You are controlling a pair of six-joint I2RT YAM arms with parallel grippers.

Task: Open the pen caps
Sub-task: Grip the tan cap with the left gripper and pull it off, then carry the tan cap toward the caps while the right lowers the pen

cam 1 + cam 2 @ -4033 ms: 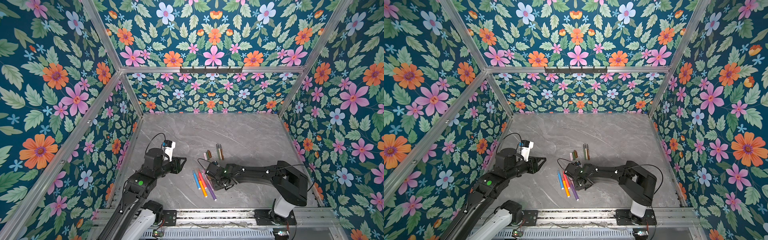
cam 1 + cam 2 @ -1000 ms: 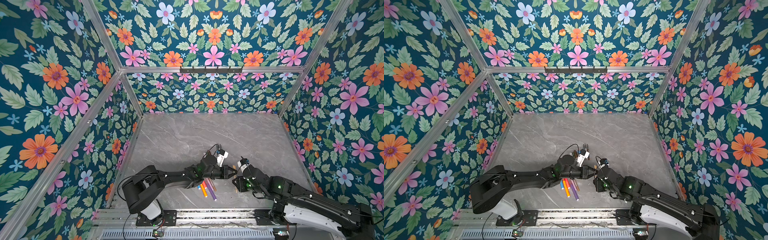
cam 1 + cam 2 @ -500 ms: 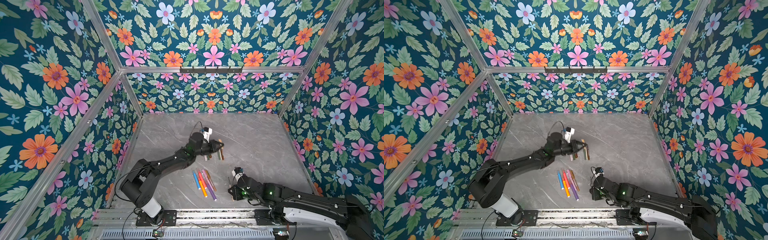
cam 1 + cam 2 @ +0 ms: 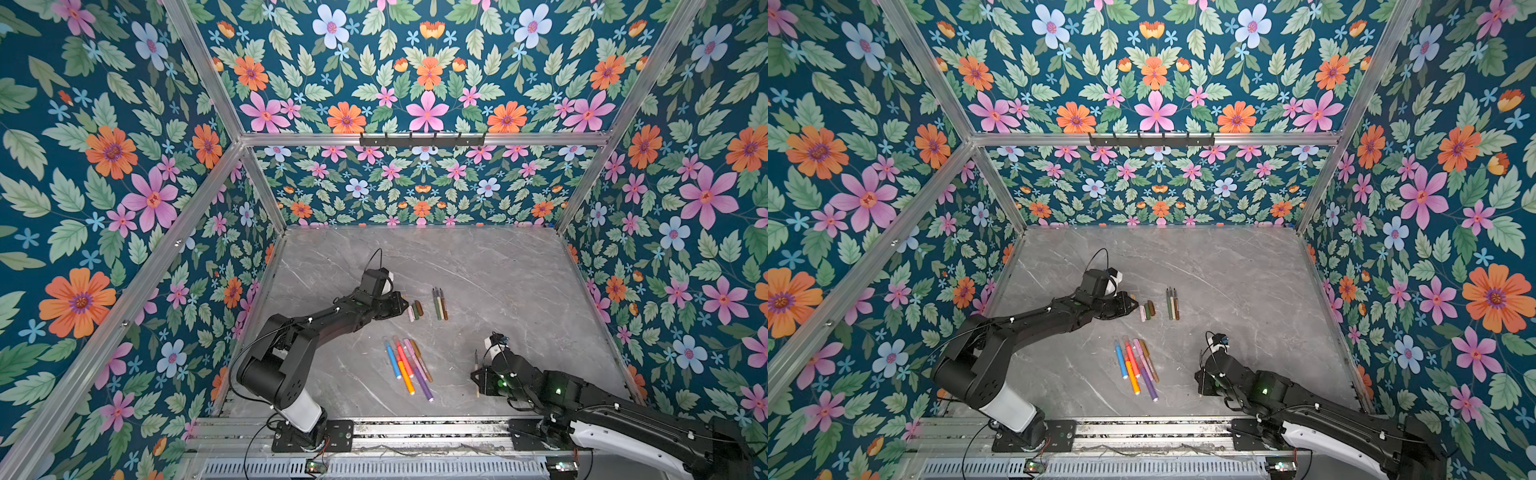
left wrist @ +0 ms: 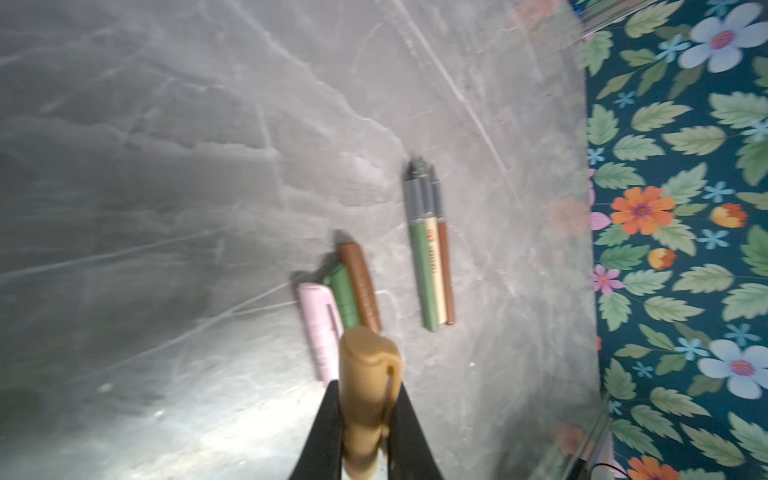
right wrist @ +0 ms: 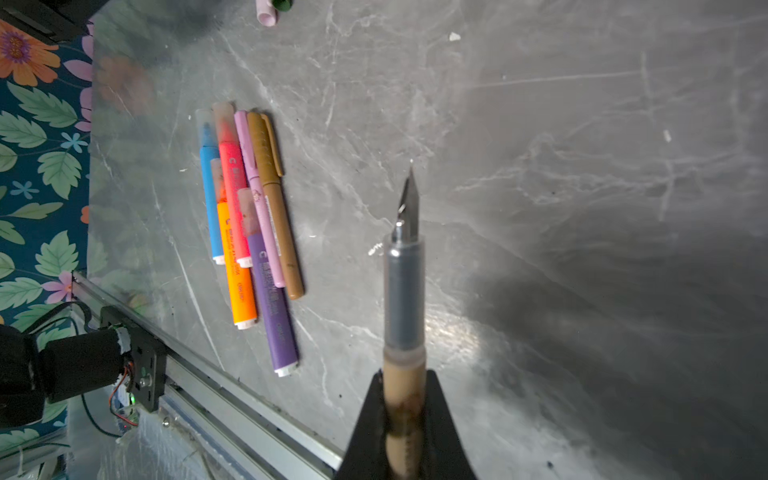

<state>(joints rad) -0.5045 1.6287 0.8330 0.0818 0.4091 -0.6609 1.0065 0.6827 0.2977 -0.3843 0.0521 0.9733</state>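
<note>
The left gripper point(image 5: 366, 401) is clamped on the tan cap point(image 5: 368, 365), held just beside the row of loose caps point(image 5: 347, 291) on the bench point(image 5: 166, 166). Released from a height or tilted, the round cap could roll and scatter that row. Well apart from the row, the right gripper point(image 6: 404, 380) pinches the uncapped pen point(image 6: 404, 291); its bare nib point(image 6: 409, 199) could snag or ink the bench if lowered tip-first.
</note>
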